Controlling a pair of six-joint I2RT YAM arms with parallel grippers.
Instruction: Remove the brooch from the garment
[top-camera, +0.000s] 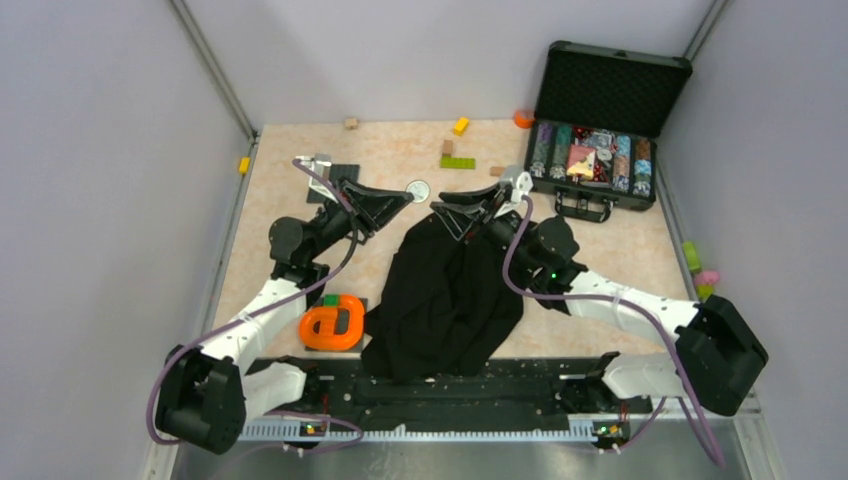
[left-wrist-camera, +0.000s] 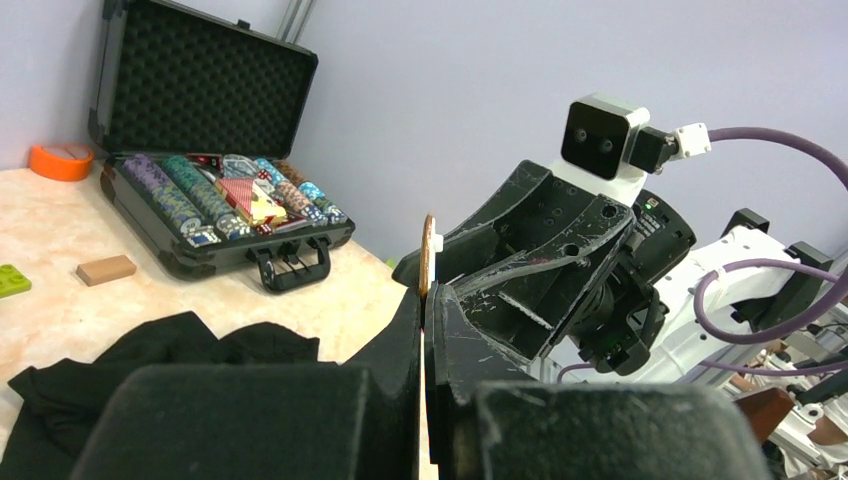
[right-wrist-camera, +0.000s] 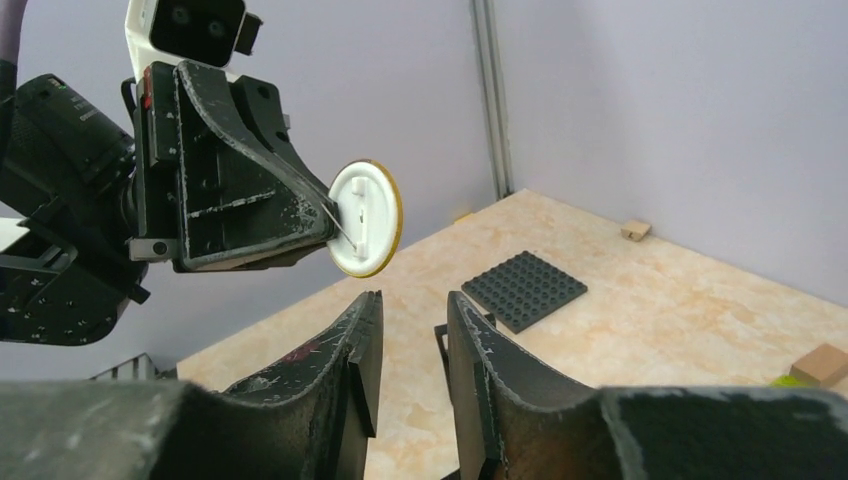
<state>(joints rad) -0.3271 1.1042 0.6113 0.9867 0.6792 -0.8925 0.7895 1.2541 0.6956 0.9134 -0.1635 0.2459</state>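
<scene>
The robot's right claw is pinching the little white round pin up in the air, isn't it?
Not the right one. It is the left gripper that is pinching the brooch up in the air. The right wrist view shows this: the right gripper sits below it with its jaws apart and nothing between them.

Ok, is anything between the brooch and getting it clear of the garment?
Nothing visible. The brooch is pinched in the tips of the left gripper, in the air, with no cloth on it. The garment lies apart on the table. The right gripper sits close by, jaws parted and empty, not touching the brooch.
</scene>
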